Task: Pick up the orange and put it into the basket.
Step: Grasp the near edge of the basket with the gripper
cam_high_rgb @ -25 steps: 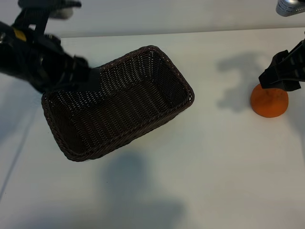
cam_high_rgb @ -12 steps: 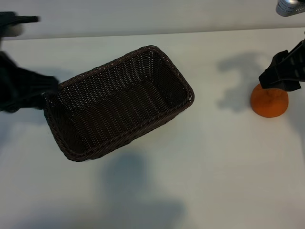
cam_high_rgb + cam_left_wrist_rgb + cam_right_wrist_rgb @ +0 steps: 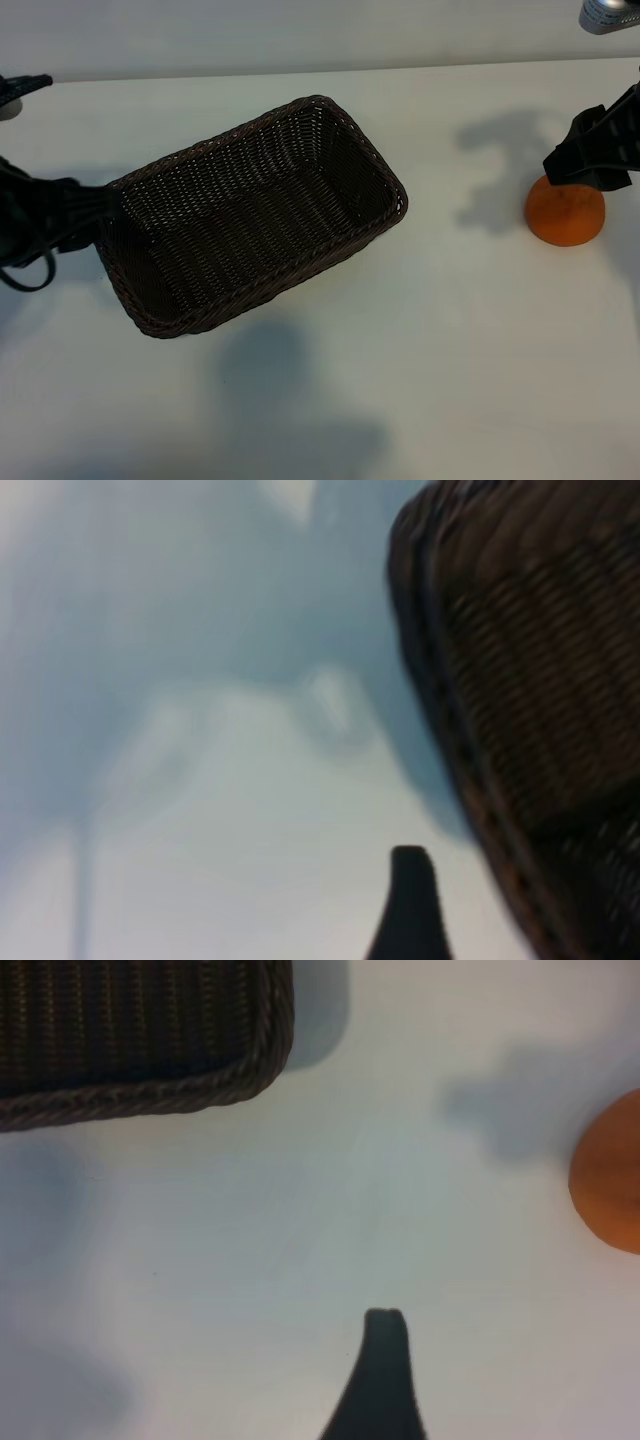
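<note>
The dark brown woven basket (image 3: 250,210) lies empty, left of the table's middle. The orange (image 3: 565,212) sits on the white table at the far right. My right gripper (image 3: 590,158) hangs high above the table, off to one side of the orange, open and holding nothing. In the right wrist view one black fingertip (image 3: 385,1360) shows over bare table, the orange (image 3: 610,1175) lies off to one side, and a basket corner (image 3: 250,1070) is farther off. My left gripper (image 3: 85,205) stands open at the basket's left end. Its fingertip (image 3: 410,900) is just clear of the wicker rim (image 3: 450,730).
The white table (image 3: 450,360) stretches between the basket and the orange. A grey metal object (image 3: 605,14) pokes in at the top right corner. Arm shadows fall on the table below the basket and left of the orange.
My left arm has pulled back to the left, off the basket's left end, and its jaws have widened. The basket, the orange and my right arm have stayed put.
</note>
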Robot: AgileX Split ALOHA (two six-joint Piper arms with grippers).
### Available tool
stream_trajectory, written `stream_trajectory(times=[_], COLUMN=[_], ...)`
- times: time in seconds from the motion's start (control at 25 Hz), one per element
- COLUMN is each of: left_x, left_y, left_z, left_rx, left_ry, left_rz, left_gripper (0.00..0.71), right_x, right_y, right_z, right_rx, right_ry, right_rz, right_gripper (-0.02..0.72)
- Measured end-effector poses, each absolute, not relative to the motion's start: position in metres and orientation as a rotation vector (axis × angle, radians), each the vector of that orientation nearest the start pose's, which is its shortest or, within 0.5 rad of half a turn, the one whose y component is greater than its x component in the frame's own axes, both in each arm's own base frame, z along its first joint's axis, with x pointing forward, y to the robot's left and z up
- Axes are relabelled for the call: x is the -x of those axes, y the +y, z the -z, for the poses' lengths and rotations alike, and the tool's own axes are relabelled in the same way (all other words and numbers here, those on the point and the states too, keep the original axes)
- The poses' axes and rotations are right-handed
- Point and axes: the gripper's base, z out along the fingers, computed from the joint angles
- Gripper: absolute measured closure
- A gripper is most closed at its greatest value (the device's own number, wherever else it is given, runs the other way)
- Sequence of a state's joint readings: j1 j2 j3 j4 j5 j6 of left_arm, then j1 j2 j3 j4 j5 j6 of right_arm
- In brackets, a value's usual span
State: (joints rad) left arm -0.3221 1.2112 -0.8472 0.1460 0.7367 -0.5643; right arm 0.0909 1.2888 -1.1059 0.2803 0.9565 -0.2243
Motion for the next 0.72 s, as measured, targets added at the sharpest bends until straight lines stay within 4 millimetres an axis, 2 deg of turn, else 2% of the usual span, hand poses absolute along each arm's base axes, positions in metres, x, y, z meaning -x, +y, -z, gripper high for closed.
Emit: stream_trajectory(times=[0.12,0.32,0.72], left_x=[-0.23,-0.241,-0.256], left_y=[-0.068,-0.072,-0.079], left_z=[-0.262,-0.233,-0.198], left_rx=[0.264,0.332,0.389], left_ry=[2.582,2.646,2.649], left_rz=[0.182,0.173,0.211], left_gripper=[0.099,0.096,0.101], right_x=[-0.253,-0.253,-0.253], right_y=[0.044,0.044,0.044], right_z=[-0.327,-0.327,-0.327], right_rx=[0.276,0.277,0.277], right_ry=[2.578,2.577,2.577], right_rz=[-0.308,-0.306,-0.306], right_gripper=[0.11,0.11,0.11])
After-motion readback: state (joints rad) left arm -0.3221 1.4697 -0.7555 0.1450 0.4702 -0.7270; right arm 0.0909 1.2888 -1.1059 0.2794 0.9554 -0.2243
